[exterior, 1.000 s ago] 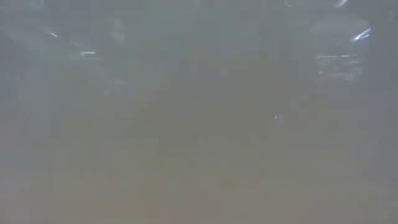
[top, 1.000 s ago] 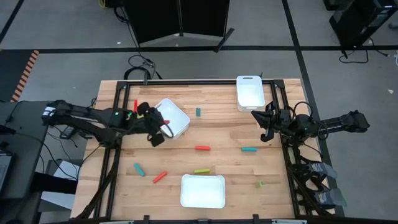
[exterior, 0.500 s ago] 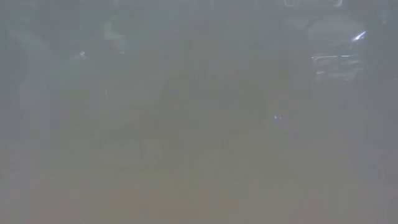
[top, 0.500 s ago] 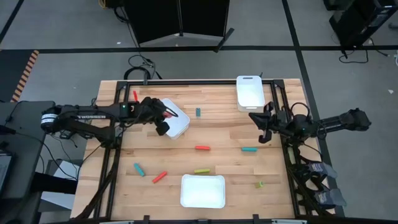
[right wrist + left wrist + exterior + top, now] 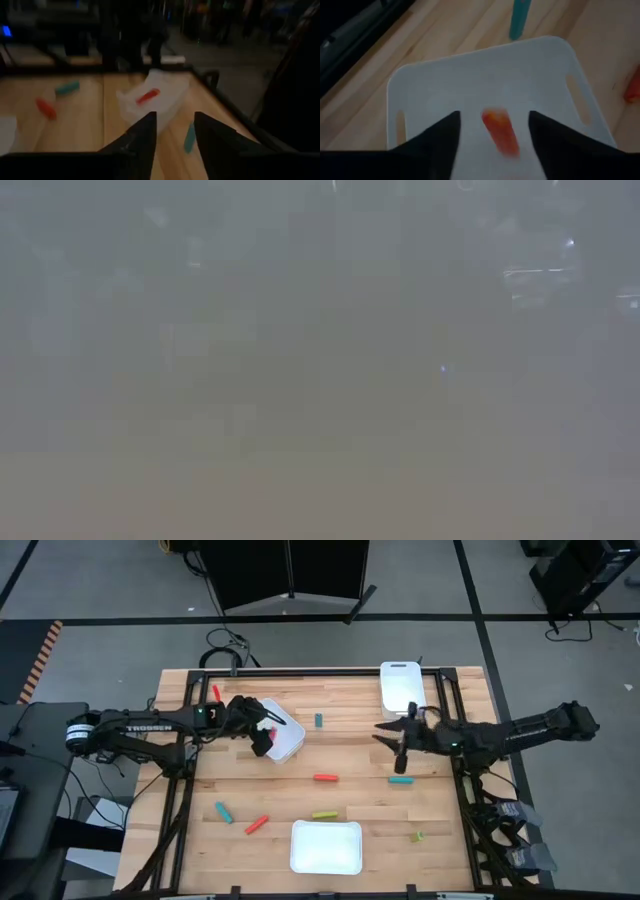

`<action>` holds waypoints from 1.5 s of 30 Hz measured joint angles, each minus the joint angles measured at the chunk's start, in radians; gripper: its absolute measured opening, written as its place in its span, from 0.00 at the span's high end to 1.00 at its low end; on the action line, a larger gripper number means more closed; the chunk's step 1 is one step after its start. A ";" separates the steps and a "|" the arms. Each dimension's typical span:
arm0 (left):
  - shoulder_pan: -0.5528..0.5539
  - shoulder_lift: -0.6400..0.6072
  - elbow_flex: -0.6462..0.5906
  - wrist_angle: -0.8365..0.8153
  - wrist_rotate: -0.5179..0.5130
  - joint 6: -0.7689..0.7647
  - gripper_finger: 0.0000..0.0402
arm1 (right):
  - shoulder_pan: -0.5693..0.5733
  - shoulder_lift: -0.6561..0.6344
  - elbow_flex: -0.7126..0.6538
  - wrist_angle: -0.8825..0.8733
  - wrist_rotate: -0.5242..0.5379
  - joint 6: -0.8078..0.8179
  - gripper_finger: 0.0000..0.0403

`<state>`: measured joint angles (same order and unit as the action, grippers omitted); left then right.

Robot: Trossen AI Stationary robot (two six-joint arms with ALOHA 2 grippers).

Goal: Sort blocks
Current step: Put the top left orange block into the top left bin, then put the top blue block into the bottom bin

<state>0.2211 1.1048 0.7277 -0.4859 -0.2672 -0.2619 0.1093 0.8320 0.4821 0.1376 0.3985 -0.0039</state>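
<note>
Over the white tray (image 5: pixel 285 736) at ten o'clock, the left end effector (image 5: pixel 492 131) is apart; its red block (image 5: pixel 501 131) might bounce out. The right end effector (image 5: pixel 398 745), also apart, could bump the teal block (image 5: pixel 401 780).

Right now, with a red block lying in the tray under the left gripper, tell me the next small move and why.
Probably lift the left gripper away from the white tray: its fingers are apart, and the red-orange block appears to lie loose on the tray floor between them, already dropped.
</note>
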 joint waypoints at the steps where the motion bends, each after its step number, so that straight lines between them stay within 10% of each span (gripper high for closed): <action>1: 0.000 -0.003 0.000 0.008 0.000 0.000 0.32 | 0.000 0.031 0.033 -0.042 0.000 0.001 0.62; 13: 0.000 -0.277 0.001 0.102 -0.016 0.001 0.36 | -0.103 0.442 0.342 -0.125 0.016 0.037 0.57; 20: -0.034 -0.417 0.001 0.087 -0.019 0.000 0.43 | -0.263 0.685 0.487 -0.180 -0.208 0.009 0.50; 45: -0.094 -0.451 0.001 0.047 -0.050 0.023 0.43 | -0.402 1.114 0.788 -0.329 -0.326 -0.116 0.39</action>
<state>0.1268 0.6533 0.7288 -0.4385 -0.3168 -0.2386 -0.2924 1.9456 1.2698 -0.1917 0.0723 -0.1199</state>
